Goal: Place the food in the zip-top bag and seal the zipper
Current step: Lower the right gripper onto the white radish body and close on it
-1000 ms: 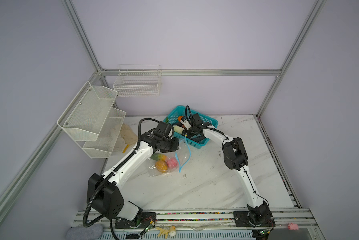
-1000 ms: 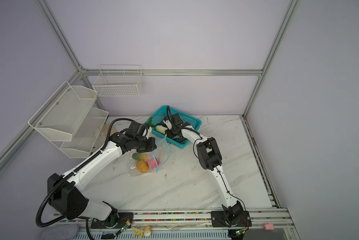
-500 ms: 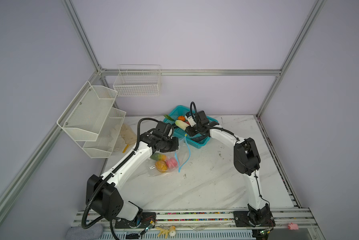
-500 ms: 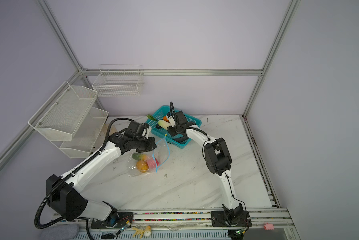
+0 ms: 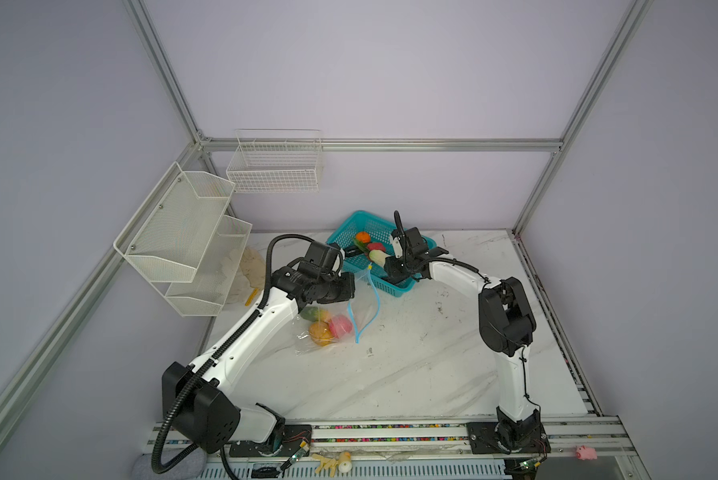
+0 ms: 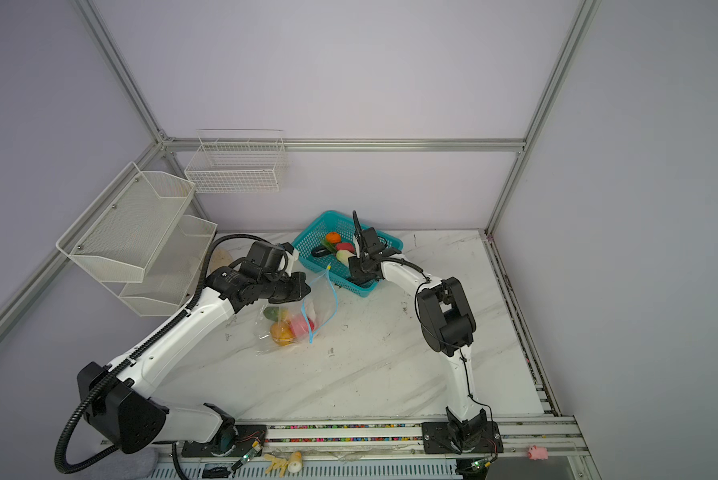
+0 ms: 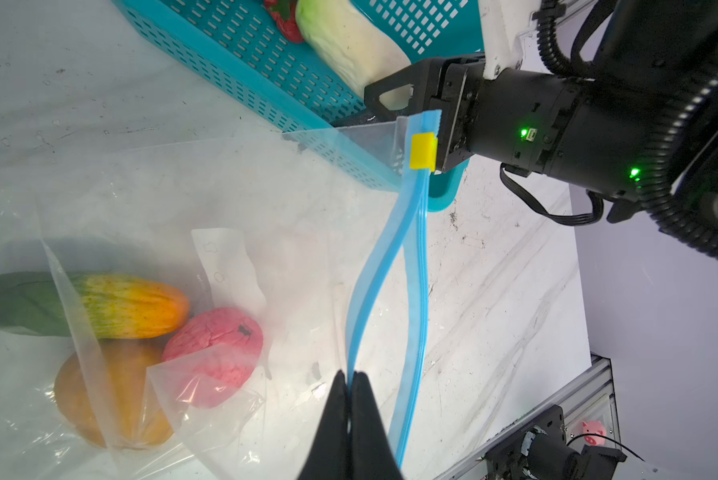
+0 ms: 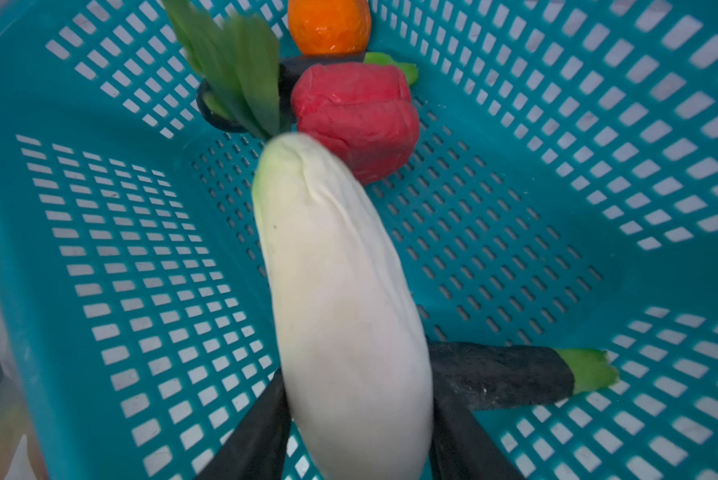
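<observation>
The zip-top bag (image 7: 299,216) lies crumpled on the marble surface (image 5: 411,365), a little toward 9 o'clock from its middle in both top views; its zipper (image 7: 420,249) stands parted, the mouth facing 3 o'clock, with the yellow slider (image 7: 424,151) at the 12 o'clock end; inside rest a green-and-orange piece (image 7: 112,305), a pink piece (image 7: 216,349) and an orange piece (image 7: 108,395), touching one another; the left gripper (image 7: 350,380) is pinched together on one zipper strip, holding it raised; at 1 o'clock from the bag sits the teal basket (image 5: 349,222); over it the right gripper (image 8: 357,382) is clamped on a white piece (image 8: 332,270); a red piece (image 8: 357,120), an orange fruit (image 8: 328,25) and a dark purple piece (image 8: 503,374) lie in the basket.
</observation>
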